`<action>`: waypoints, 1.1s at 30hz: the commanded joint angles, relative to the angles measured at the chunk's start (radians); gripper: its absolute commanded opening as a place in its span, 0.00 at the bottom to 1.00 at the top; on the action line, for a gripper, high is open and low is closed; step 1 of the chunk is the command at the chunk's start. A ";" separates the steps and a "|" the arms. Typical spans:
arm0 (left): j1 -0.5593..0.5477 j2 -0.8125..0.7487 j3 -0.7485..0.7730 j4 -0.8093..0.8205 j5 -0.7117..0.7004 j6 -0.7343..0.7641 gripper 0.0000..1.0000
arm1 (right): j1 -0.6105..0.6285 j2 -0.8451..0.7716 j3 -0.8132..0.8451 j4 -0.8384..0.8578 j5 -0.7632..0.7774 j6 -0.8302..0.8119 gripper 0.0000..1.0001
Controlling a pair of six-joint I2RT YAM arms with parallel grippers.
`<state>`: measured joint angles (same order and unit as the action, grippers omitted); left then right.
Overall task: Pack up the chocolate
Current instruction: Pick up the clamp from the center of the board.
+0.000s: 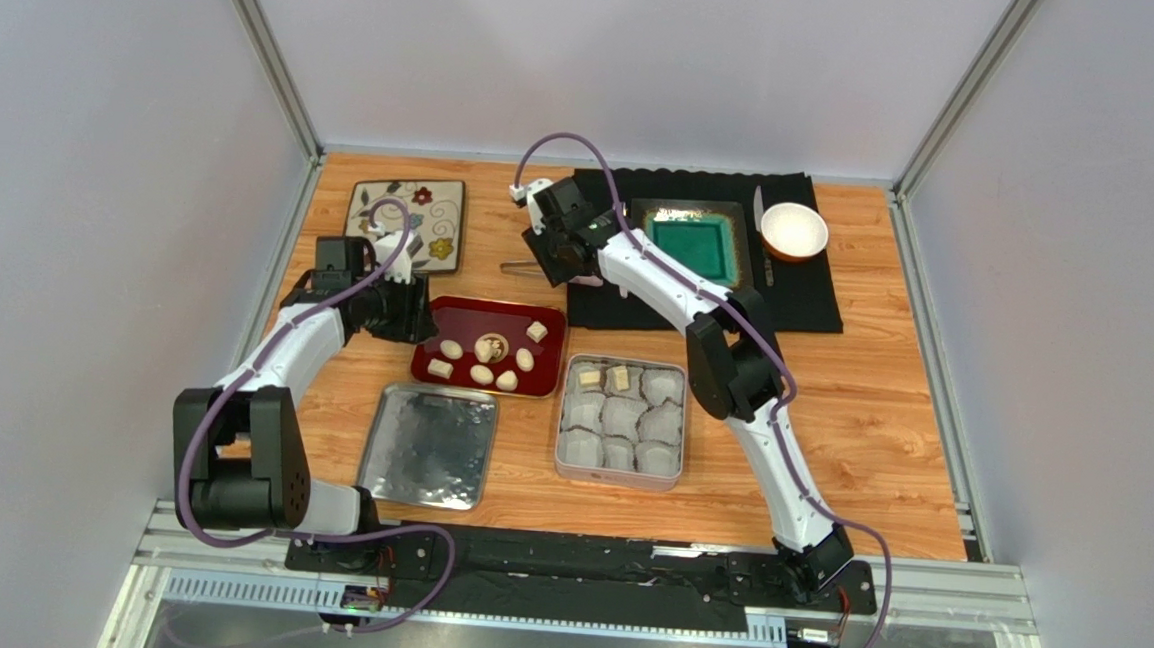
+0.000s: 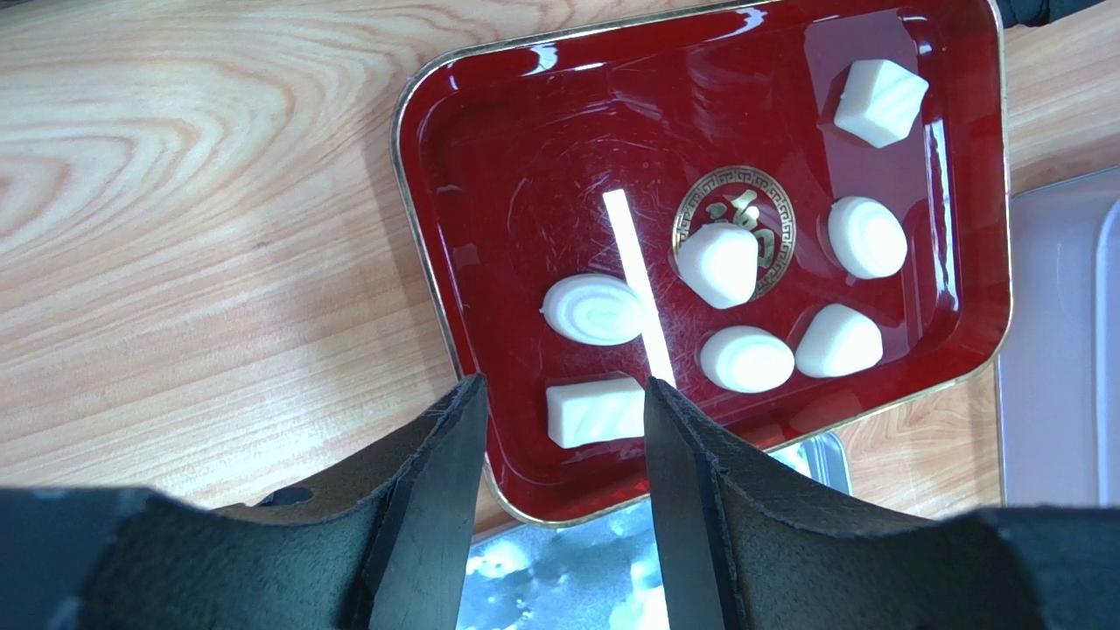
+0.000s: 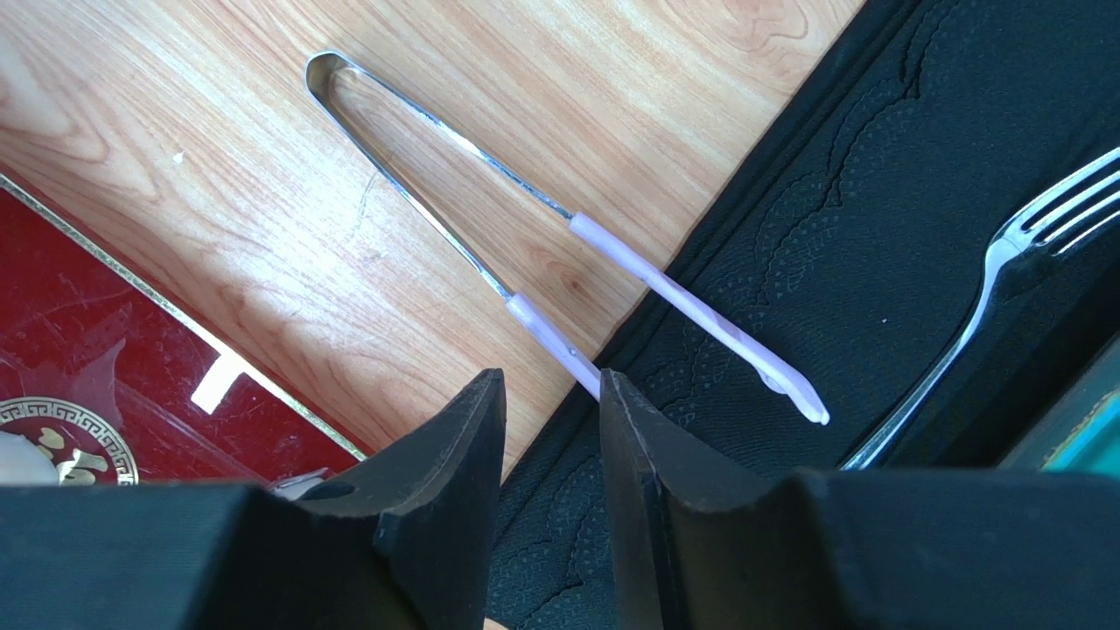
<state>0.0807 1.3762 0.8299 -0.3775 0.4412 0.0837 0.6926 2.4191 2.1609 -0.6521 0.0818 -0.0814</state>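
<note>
One chocolate block (image 2: 594,411) lies between the open, empty left jaws; right jaws hang half-open, empty, over tongs (image 3: 631,259).

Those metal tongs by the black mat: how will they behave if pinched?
The tongs look thin and springy, so their arms would likely squeeze together. Polished metal may slip; the lilac-sleeved tips probably grip better.
</note>
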 commanded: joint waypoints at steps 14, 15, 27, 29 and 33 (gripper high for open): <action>0.019 -0.040 0.031 0.003 0.039 -0.009 0.56 | -0.019 0.078 0.120 -0.098 -0.057 -0.043 0.35; 0.021 -0.040 0.031 0.003 0.039 -0.010 0.56 | -0.019 0.083 0.122 -0.107 -0.060 -0.041 0.34; 0.024 -0.058 0.040 -0.008 0.050 -0.013 0.56 | -0.022 0.097 0.129 -0.126 -0.065 -0.057 0.29; 0.024 -0.057 0.043 -0.011 0.053 -0.015 0.56 | -0.022 0.091 0.126 -0.127 -0.066 -0.070 0.29; 0.024 -0.058 0.044 -0.009 0.057 -0.016 0.56 | -0.024 0.094 0.125 -0.126 -0.066 -0.074 0.23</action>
<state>0.0998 1.3552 0.8341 -0.3855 0.4747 0.0795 0.6724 2.5023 2.2517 -0.7654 0.0246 -0.1295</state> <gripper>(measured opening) 0.563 0.278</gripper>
